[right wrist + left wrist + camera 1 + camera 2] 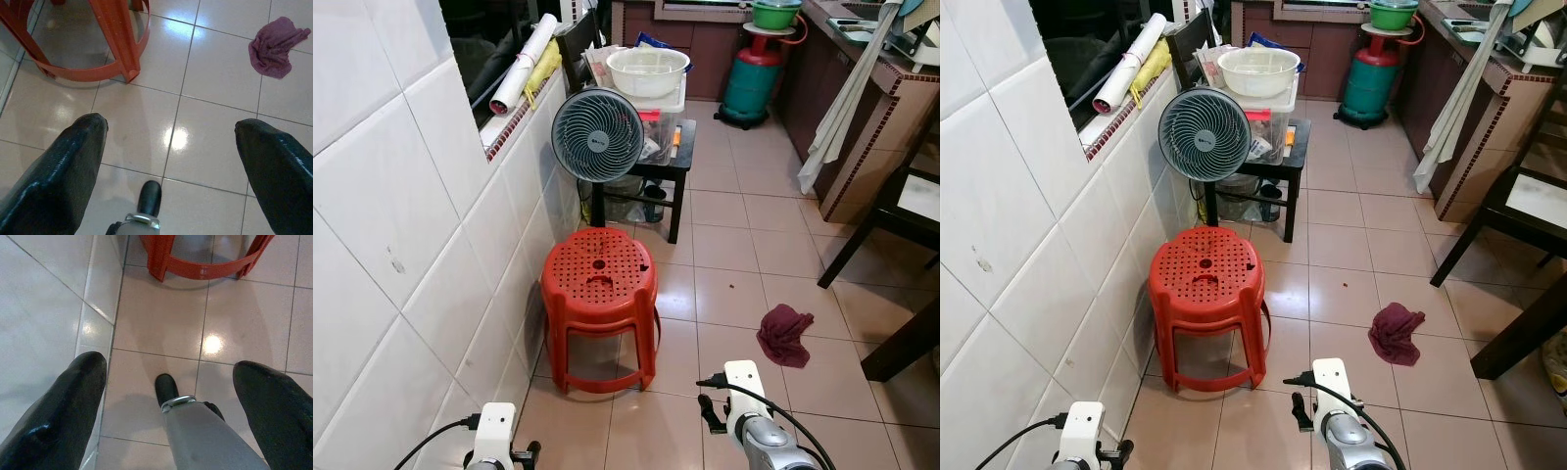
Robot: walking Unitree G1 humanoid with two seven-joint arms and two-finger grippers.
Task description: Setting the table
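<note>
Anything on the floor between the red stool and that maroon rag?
Yes, just a small reddish speck on the tiles between the red stool and the maroon rag, as the left eye view and the right eye view show.

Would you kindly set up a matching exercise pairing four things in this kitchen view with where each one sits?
Things:
1. red stool
2. maroon cloth
3. white basin
4. green gas cylinder

Places:
A. on top of the stacked containers on the dark side table
B. crumpled on the floor tiles, right of the stool
C. at the far end, beside the counter
D. against the white tiled wall, in front of the fan

Pairs: 1-D, 2-B, 3-A, 4-C
</note>
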